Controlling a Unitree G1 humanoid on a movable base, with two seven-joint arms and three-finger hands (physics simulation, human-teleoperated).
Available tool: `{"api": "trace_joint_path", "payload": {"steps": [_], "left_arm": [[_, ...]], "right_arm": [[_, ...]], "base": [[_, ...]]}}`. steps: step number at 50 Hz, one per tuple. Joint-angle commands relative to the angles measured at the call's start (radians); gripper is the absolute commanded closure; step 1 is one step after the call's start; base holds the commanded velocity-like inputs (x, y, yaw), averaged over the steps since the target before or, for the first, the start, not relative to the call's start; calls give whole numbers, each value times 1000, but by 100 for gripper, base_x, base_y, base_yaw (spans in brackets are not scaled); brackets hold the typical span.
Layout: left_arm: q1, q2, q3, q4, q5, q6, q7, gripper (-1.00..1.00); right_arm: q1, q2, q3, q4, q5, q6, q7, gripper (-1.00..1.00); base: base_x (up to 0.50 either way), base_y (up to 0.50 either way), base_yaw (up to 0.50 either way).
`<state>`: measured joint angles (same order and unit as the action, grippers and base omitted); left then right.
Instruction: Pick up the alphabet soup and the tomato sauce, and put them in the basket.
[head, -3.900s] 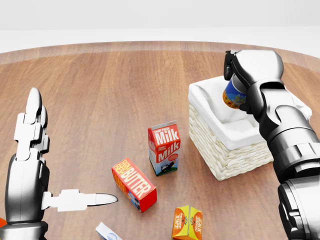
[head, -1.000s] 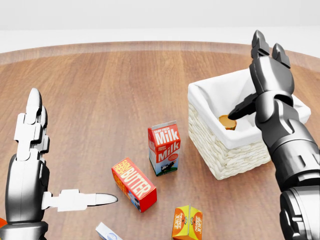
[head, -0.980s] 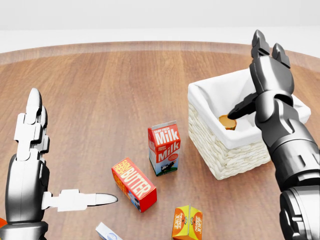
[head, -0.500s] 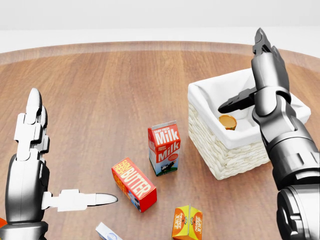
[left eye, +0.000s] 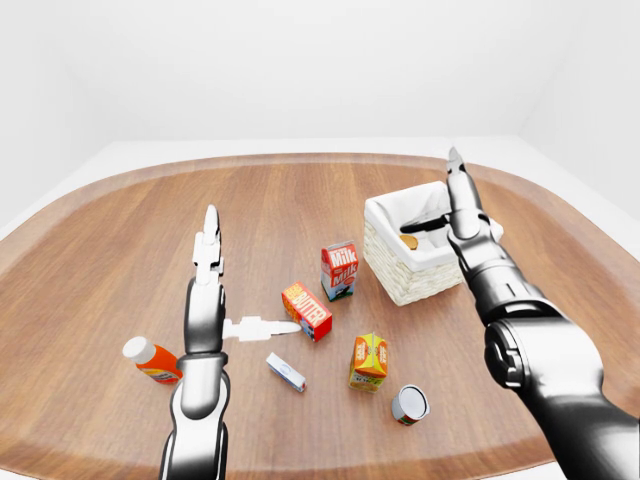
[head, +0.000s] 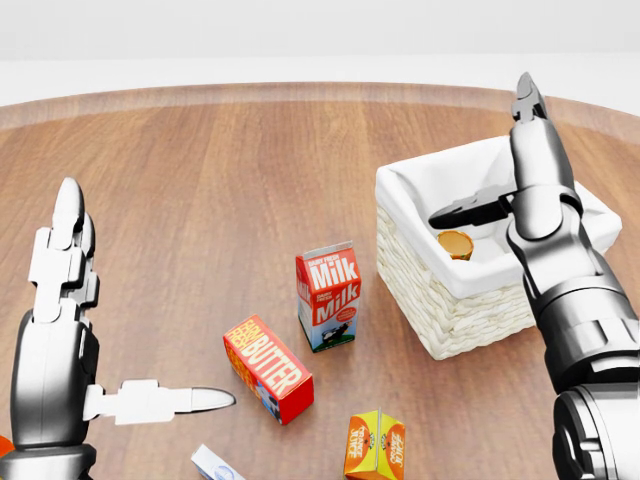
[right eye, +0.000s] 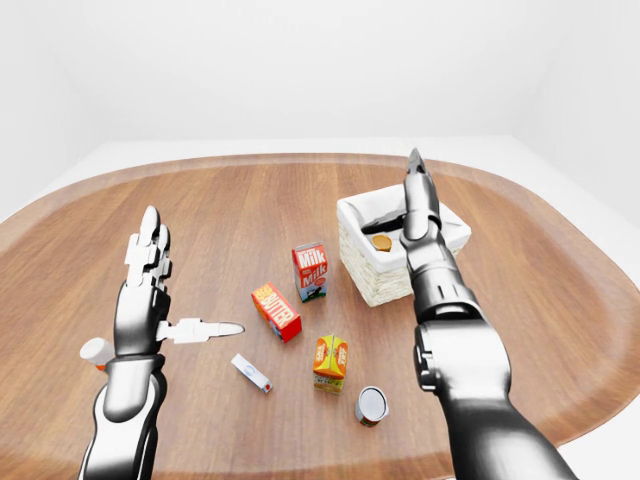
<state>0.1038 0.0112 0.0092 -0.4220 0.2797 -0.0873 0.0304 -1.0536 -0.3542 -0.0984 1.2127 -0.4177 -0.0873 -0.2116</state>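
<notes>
The alphabet soup can (head: 455, 243) rests inside the white-lined wicker basket (head: 440, 320), with only its orange-brown end showing. My right hand (head: 505, 175) hovers open over the basket, fingers stretched upward and thumb pointing left above the can, touching nothing. A second can with a red label and grey top (left eye: 410, 404), likely the tomato sauce, stands low on the table in the left-eye view, far from both hands. My left hand (head: 100, 330) is open at the left of the head view, fingers up, thumb pointing right, holding nothing.
A milk carton (head: 328, 295) stands left of the basket. Below it lie a butter box (head: 268, 368), an orange carton (head: 375, 445) and a small white-blue box (left eye: 285, 371). An orange bottle (left eye: 150, 360) lies beside my left forearm. The rectangular wooden table (left eye: 120, 240) spreads wide.
The right hand has let go of the soup can, which now lies in the basket. Its fingers have straightened and its thumb has lifted clear. The left hand has not moved.
</notes>
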Motion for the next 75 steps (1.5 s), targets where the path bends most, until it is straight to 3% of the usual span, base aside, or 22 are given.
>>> {"api": "trace_joint_path", "payload": {"steps": [1, 34, 48, 75], "left_arm": [[3, 0, 1, -5, 1, 0, 0, -100], [-1, 0, 1, -10, 3, 0, 1, -100], [-1, 0, 2, -4, 3, 0, 2, -100], [-1, 1, 2, -4, 3, 0, 2, -100]], "right_arm": [[43, 0, -8, -52, 64, 0, 24, -100], [244, 50, -23, -274, 194, 0, 54, -100], [385, 110, -25, -740, 248, 0, 142, -100], [613, 196, -22, -1218, 307, 0, 196, -100]], "base": [[0, 0, 0], [0, 0, 0], [0, 0, 0], [0, 0, 0]]}}
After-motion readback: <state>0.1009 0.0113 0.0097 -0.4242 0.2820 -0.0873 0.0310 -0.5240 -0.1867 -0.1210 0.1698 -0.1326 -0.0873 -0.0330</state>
